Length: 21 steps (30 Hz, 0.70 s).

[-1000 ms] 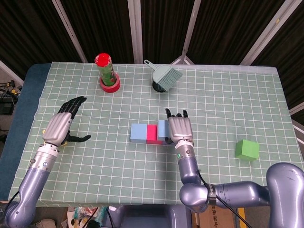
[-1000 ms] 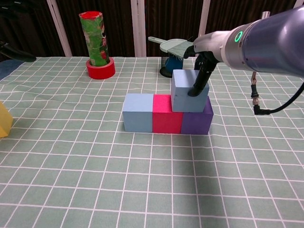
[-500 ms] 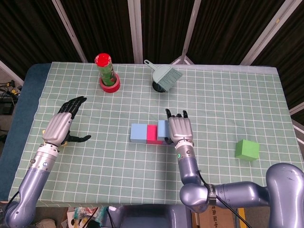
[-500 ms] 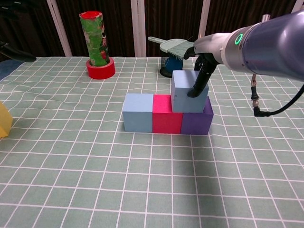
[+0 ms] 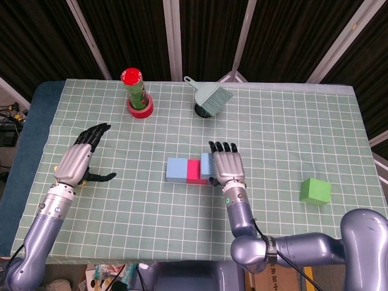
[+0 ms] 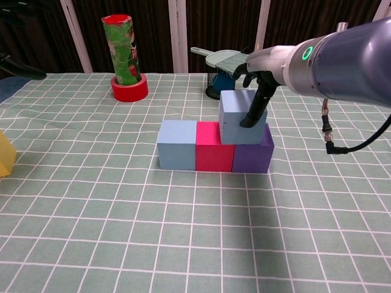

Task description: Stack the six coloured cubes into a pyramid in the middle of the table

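At the middle of the table (image 5: pixel 291 133) I see a base row of three cubes set face to face: a light blue cube (image 6: pixel 176 144) on the left, a pink cube (image 6: pixel 214 146) in the centre, and a purple cube (image 6: pixel 253 157) on the right. A second light blue cube (image 6: pixel 235 117) sits on the upper tier, resting across the seam between the pink and purple cubes, mostly over the purple one. All four have matte, flat faces and square edges.

My right hand (image 6: pixel 259 76) is at the upper cube. In the chest view, one dark finger runs down the cube's front right face and touches it; the other fingers curve over the far top edge. In the head view the back of this hand (image 5: pixel 225 165) covers the purple cube and most of the upper cube. I cannot tell whether the hand is grasping the cube or only touching it.

The green cube (image 5: pixel 315 191) lies well apart at the right side of the table. A yellow object (image 6: pixel 5 155) shows at the left edge of the chest view.

My left hand (image 5: pixel 76 160) is over the left side of the table, fingers spread and holding nothing.

At the far edge stand a green canister (image 5: pixel 136 89) inside a red tape roll (image 5: pixel 140 108), and a teal brush (image 5: pixel 212 96) on a dark holder.
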Each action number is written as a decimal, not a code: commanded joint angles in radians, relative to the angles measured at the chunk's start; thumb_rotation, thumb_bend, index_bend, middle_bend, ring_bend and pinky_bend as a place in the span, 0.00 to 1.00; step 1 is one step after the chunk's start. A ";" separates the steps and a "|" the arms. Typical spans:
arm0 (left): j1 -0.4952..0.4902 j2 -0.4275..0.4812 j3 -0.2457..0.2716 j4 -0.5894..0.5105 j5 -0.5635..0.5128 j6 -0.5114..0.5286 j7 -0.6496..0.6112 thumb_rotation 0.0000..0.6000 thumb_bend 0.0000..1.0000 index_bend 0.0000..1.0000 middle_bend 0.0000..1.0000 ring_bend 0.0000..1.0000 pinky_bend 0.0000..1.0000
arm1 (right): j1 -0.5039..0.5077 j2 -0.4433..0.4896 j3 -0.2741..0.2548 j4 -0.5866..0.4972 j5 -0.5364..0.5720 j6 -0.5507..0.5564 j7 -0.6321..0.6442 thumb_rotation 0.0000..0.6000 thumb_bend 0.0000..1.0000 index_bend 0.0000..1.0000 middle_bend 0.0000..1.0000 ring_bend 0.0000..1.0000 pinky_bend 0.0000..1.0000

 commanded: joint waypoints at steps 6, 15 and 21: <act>0.000 0.001 0.002 0.001 0.004 0.000 0.002 1.00 0.08 0.00 0.03 0.00 0.00 | -0.006 0.020 -0.008 -0.051 0.005 0.027 -0.012 1.00 0.22 0.00 0.00 0.00 0.00; -0.001 -0.003 0.005 0.004 0.003 0.004 0.013 1.00 0.08 0.00 0.03 0.00 0.00 | -0.045 0.100 -0.044 -0.161 -0.047 0.088 -0.018 1.00 0.21 0.00 0.00 0.00 0.00; -0.001 -0.010 0.014 0.002 0.011 0.011 0.034 1.00 0.08 0.00 0.02 0.00 0.00 | -0.124 0.211 -0.095 -0.232 -0.126 0.135 0.015 1.00 0.21 0.00 0.00 0.00 0.00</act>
